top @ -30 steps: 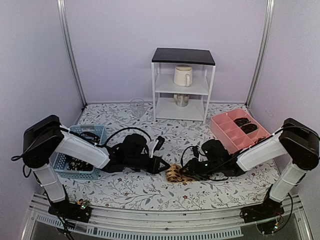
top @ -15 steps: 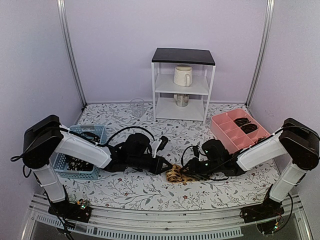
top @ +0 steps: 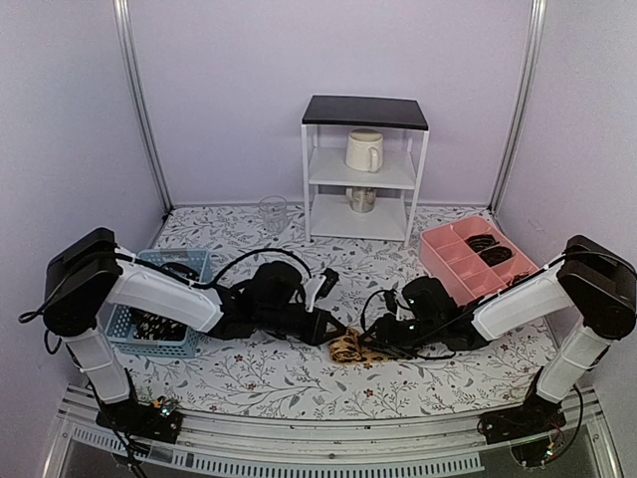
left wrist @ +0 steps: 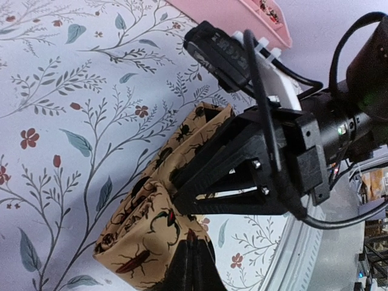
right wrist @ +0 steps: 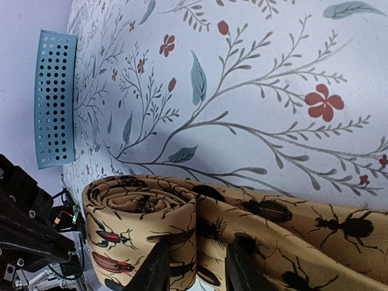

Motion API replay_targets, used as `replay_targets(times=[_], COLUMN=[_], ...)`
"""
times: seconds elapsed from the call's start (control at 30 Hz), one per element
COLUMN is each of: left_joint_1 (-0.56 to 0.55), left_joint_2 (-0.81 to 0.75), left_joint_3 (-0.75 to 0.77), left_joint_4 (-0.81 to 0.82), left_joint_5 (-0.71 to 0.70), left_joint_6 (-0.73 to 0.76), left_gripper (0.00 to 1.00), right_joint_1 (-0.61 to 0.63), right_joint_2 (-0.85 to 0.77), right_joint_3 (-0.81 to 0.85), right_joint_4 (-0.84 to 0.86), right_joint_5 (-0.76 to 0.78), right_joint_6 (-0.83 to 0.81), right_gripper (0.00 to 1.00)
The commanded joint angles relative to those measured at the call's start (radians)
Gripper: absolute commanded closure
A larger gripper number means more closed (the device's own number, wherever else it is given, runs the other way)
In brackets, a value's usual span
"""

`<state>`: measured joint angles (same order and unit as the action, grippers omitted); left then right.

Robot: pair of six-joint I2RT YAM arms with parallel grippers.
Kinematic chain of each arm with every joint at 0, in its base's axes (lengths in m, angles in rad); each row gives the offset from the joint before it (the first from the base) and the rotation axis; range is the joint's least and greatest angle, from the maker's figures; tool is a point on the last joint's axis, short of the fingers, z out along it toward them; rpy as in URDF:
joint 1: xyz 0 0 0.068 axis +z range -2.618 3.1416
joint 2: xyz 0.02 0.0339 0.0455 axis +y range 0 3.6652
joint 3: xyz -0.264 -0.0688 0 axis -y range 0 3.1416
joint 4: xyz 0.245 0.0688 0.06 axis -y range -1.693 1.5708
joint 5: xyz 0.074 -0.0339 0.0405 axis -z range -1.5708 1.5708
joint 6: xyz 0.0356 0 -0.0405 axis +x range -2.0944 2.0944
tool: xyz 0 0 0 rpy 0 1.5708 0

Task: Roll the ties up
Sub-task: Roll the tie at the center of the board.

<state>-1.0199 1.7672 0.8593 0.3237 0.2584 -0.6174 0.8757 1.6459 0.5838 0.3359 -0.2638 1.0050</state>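
Fabric of a tan-orange necktie printed with dark beetles (top: 346, 347) lies partly coiled on the floral-patterned worktop (top: 299, 383) toward 6 o'clock, between a blue plastic mesh basket (top: 174, 255) at 9 o'clock and a pink divided tray (top: 431, 261) at 3 o'clock. The left pincer (top: 331, 332) meets the coil from its 9 o'clock side with fingers drawn together, though whether cloth is nipped between them cannot be told. The right pincer (top: 370, 344), at the coil's 3 o'clock, is part open over the flat band just beside it.
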Motion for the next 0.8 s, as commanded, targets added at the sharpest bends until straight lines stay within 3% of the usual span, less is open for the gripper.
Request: replay_targets(times=[0.0,0.47,0.77], left_joint_1=[-0.018,-0.018,-0.018], left_joint_2=[0.021,0.094,0.090], left_joint_3=[0.014,-0.015,-0.023], left_joint_4=[0.031,0.030,0.031], left_joint_5=[0.046,0.001,-0.017], left_joint_6=[0.014,0.016,0.006], left_gripper=[1.00,1.00,1.00], right_joint_1=[-0.006,0.004,0.053], right_joint_2=[-0.011,-0.113,-0.039], right_joint_3=[0.011,0.058,0.107], right_joint_4=[-0.020,-0.109,-0.145], right_joint_5=[0.008,0.017,0.026], right_joint_6=[-0.014,-0.019,-0.012], right_gripper=[0.68,0.62,0.56])
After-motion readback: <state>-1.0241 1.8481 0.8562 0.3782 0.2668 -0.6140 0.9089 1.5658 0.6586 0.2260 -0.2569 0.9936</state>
